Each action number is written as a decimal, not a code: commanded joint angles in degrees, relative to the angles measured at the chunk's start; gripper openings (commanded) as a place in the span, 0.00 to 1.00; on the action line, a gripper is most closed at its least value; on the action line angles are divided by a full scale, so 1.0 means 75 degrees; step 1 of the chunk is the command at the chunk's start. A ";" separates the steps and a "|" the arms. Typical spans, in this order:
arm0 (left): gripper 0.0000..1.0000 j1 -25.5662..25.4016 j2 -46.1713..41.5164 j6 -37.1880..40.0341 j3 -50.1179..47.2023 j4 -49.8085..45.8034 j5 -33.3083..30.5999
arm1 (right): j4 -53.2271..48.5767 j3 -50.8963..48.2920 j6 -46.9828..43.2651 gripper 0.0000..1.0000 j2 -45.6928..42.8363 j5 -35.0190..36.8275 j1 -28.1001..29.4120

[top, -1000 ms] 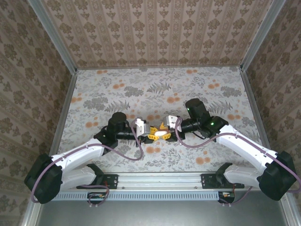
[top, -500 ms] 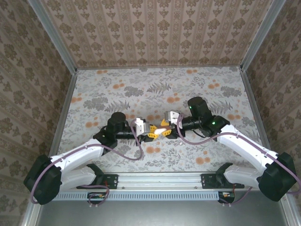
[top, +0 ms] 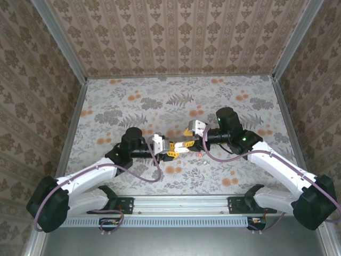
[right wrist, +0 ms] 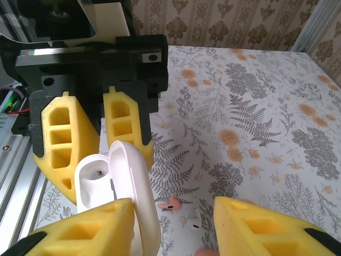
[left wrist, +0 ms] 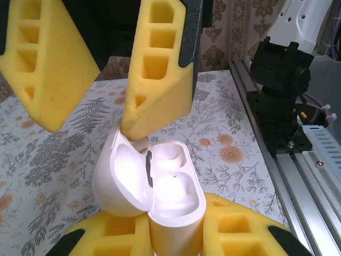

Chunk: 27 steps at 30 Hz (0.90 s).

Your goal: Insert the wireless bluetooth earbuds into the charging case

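Lower centre, left hand (left wrist: 173,234) clenches the open charging case (left wrist: 170,186); right hand (left wrist: 96,124) (parted, empty) may knock its lid (left wrist: 121,173) shut.

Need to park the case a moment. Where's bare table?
The far half of the table, up to the back wall, is bare; so are both side margins. Crowded mid-table: the charging case held there and loose earbuds on the cloth close by.
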 commanded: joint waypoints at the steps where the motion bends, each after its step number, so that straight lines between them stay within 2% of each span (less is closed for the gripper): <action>1: 0.10 0.0074 -0.0106 -0.0075 -0.0185 0.0271 -0.0029 | 0.0229 0.0014 0.0210 0.46 -0.0168 0.0143 -0.0059; 7: 0.10 0.0410 0.0042 -0.0787 -0.0423 0.0814 -0.0878 | -0.0046 0.0352 0.1379 0.51 -0.0281 0.0697 -0.0059; 10: 0.11 0.0496 0.0042 -0.1044 -0.0481 0.0791 -0.1507 | -0.0619 0.0774 0.2366 0.51 -0.0178 0.1381 -0.0060; 16: 0.10 0.0662 -0.0100 -0.1611 -0.0770 0.0738 -0.3100 | -0.2387 0.1766 0.5092 0.58 0.0460 0.3273 -0.0047; 18: 0.10 0.0707 -0.0228 -0.1869 -0.0901 0.0687 -0.3880 | -0.3230 0.2180 0.6088 0.58 0.0856 0.3666 -0.0032; 22: 0.10 0.0841 -0.0593 -0.2355 -0.1024 0.0171 -0.5369 | -0.4093 0.2711 0.7708 0.58 0.1632 0.3784 0.0163; 27: 0.10 0.1131 -0.1195 -0.2524 -0.1196 -0.0376 -0.6151 | -0.3998 0.2899 0.9206 0.58 0.2485 0.3797 0.0715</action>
